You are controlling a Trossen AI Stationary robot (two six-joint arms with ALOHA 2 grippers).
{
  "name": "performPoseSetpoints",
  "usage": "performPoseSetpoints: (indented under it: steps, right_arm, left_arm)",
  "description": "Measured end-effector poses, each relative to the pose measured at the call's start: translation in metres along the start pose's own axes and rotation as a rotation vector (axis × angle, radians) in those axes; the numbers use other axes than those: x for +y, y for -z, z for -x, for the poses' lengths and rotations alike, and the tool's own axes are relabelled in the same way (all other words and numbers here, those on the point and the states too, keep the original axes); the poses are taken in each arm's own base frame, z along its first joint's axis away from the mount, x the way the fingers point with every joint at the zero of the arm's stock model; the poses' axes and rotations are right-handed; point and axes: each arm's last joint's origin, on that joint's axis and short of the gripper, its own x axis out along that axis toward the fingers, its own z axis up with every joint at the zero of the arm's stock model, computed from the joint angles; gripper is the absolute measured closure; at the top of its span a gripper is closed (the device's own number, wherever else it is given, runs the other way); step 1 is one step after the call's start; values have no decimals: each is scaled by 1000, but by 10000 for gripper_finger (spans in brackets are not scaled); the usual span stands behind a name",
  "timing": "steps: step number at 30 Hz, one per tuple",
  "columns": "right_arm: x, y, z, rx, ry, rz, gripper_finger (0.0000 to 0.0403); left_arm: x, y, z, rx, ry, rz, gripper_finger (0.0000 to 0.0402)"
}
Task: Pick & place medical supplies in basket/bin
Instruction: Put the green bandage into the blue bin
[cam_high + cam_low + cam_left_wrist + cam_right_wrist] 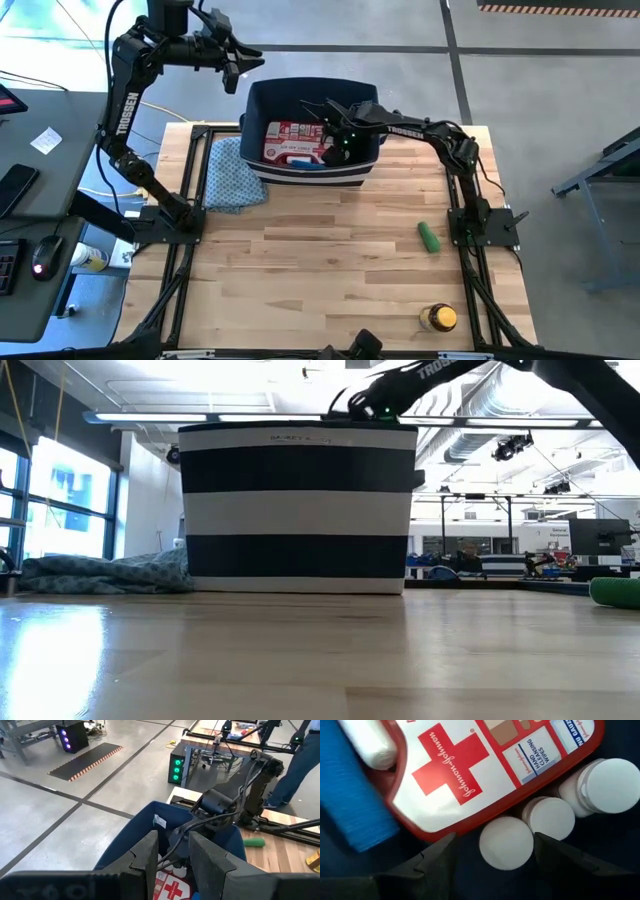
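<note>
The right gripper [492,851] reaches down inside the big dark navy cloth basket [300,92], its fingers spread wide around a small white-capped bottle [506,843]. That bottle sits just beside the flat red first-aid kit with a red cross [470,765]. The left gripper [237,70] waits up high by the basket's far corner, fingers a little apart and holding nothing.

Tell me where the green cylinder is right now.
In the high view the green cylinder lies on the bare wooden table, on its right side beside the right arm's base, outside the navy bin and above the yellow-capped amber bottle.
</note>
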Motion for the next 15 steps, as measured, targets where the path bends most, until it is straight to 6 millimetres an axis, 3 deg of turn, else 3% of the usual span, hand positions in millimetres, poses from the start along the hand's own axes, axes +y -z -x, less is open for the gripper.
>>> performPoseSetpoints:
  steps: [15]
  right_arm:
    - [-3, -3, 78, -252, 10, -69, 155]
  left_arm:
    - [2, -4, -3, -35, -6, 2, 257]
